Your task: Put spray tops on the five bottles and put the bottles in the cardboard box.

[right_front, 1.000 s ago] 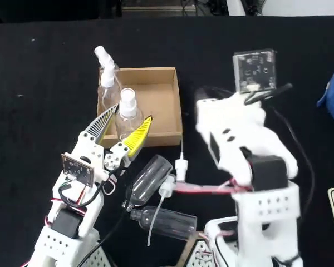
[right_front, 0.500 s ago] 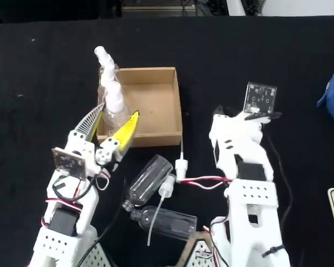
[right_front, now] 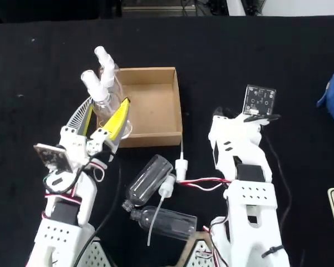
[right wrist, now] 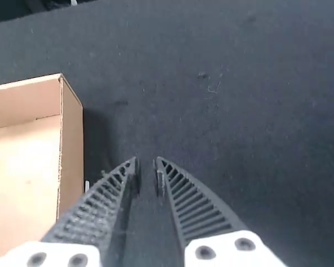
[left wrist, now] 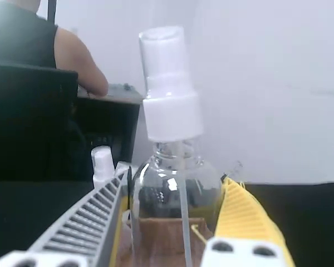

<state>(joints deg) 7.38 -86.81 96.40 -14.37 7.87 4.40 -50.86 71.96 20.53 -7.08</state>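
Plastic bottle (right_front: 94, 86), gripped by the left tool (right_front: 107, 108), is tilting above the cardboard box (right_front: 156, 72) wall; releasing here is risking a topple. Meanwhile the right tool (right wrist: 146, 167) is sitting almost closed, empty.

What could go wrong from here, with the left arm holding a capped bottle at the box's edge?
1. The held bottle seems to hang above the cardboard box's side wall, close beside the standing bottle. Lowered there, it might catch the wall or tip its neighbour.
2. The uncapped bottles lie near the arms' bases beside loose spray tops. A swinging arm or its cable could roll them.
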